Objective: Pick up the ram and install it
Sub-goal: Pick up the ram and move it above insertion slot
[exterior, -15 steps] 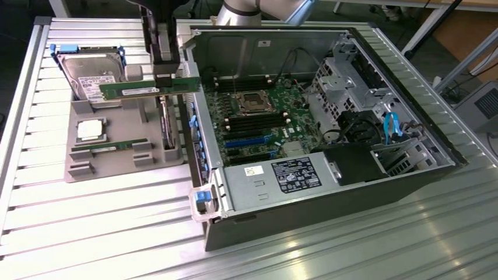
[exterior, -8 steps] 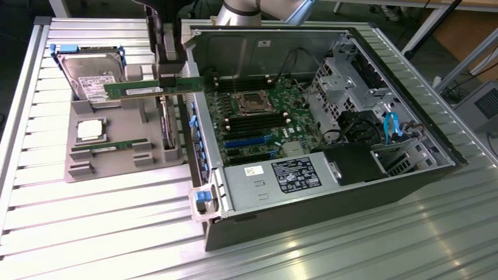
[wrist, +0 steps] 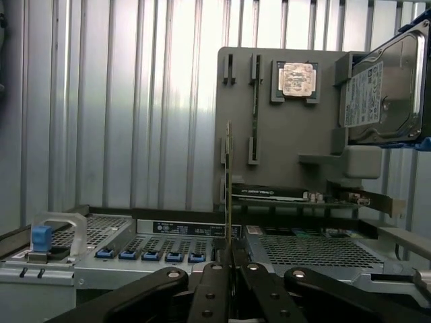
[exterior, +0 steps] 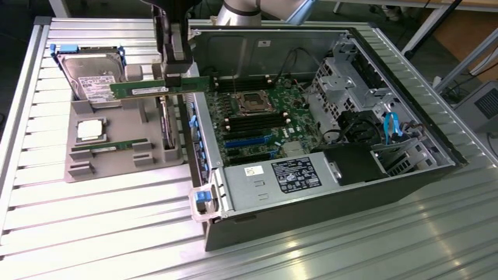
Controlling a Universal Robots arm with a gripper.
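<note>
The ram (exterior: 160,88) is a long green stick with a white label, held level in the air above the grey parts tray (exterior: 116,166) and beside the open computer case (exterior: 327,175). My gripper (exterior: 177,74) is shut on it near its middle. In the wrist view the ram (wrist: 229,175) shows edge-on, rising from between the black fingers (wrist: 214,282) of my gripper (wrist: 231,259). The motherboard (exterior: 260,125) lies inside the case, with black memory slots (exterior: 247,123) below the processor socket (exterior: 252,103).
On the tray lie a second green stick (exterior: 109,146), a square silver processor (exterior: 90,129) and a silver hard drive (exterior: 90,76) in a blue-edged carrier. A card (exterior: 165,125) stands on edge near the case wall. The case holds a power supply (exterior: 288,175) and drive cages (exterior: 342,81).
</note>
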